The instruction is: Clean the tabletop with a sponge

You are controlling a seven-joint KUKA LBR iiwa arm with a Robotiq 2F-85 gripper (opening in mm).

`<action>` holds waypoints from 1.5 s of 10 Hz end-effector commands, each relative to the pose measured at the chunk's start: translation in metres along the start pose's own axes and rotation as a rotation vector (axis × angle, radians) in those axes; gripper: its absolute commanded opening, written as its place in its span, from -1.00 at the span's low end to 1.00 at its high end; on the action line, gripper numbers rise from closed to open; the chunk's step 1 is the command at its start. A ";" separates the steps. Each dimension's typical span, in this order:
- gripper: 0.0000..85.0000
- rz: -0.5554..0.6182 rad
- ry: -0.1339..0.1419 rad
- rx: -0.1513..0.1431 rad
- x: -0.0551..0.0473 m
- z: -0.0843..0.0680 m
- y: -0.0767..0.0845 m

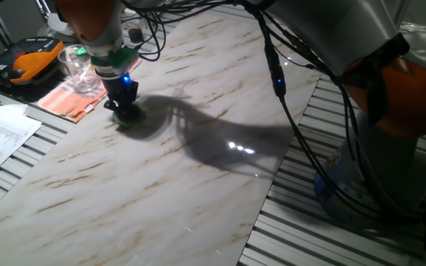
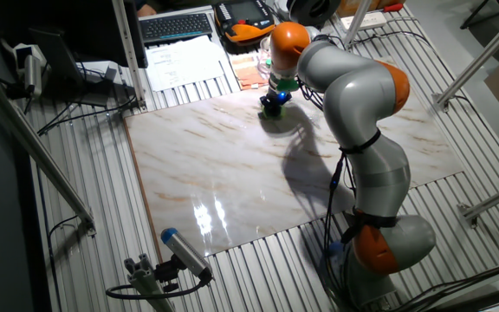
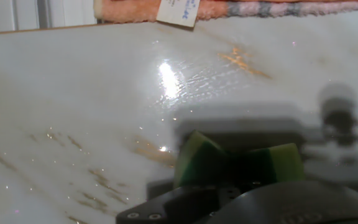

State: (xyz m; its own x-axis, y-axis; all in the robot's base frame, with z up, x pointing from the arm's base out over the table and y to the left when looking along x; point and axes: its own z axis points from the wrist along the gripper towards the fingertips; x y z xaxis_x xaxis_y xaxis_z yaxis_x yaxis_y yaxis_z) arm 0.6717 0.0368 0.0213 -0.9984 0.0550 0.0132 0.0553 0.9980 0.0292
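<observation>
- Green sponge [image 1: 130, 113], pinched waist, two-tone green, clamped in the gripper [image 1: 126, 102] and pressed on the tabletop [image 1: 198, 148], upper left of frame.
- Glossy white marble-look slab, thin brown veins, bright glare spot in hand view.
- Orange striped cloth [image 1: 69, 100] just off the slab's upper-left edge; clear glass [image 1: 80, 66] on it.
- Grey slatted metal surface [image 1: 331, 229] surrounds the slab.

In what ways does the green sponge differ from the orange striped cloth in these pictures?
The sponge is green and small; the cloth is orange with stripes and spreads wider. The sponge is pressed on the marble tabletop under the hand; the cloth lies free at the slab's edge, with a clear glass on it. The sponge is a thick block; the cloth lies flat. Both are near the same corner.
</observation>
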 end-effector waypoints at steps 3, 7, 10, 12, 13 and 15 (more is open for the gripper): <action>-1.00 0.023 -0.009 0.026 0.003 -0.011 0.014; -1.00 -0.021 -0.022 0.014 0.006 -0.011 0.004; -1.00 -0.033 -0.031 0.023 0.011 -0.015 0.002; -1.00 -0.029 -0.036 0.014 0.012 -0.016 0.003; -1.00 -0.026 -0.040 0.001 0.012 -0.016 0.003; -1.00 -0.015 -0.037 0.012 0.008 -0.015 0.010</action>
State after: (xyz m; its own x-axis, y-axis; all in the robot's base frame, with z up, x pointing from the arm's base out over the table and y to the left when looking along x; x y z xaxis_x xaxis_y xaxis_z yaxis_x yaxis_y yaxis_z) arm 0.6644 0.0466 0.0368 -0.9988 0.0426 -0.0221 0.0423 0.9990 0.0175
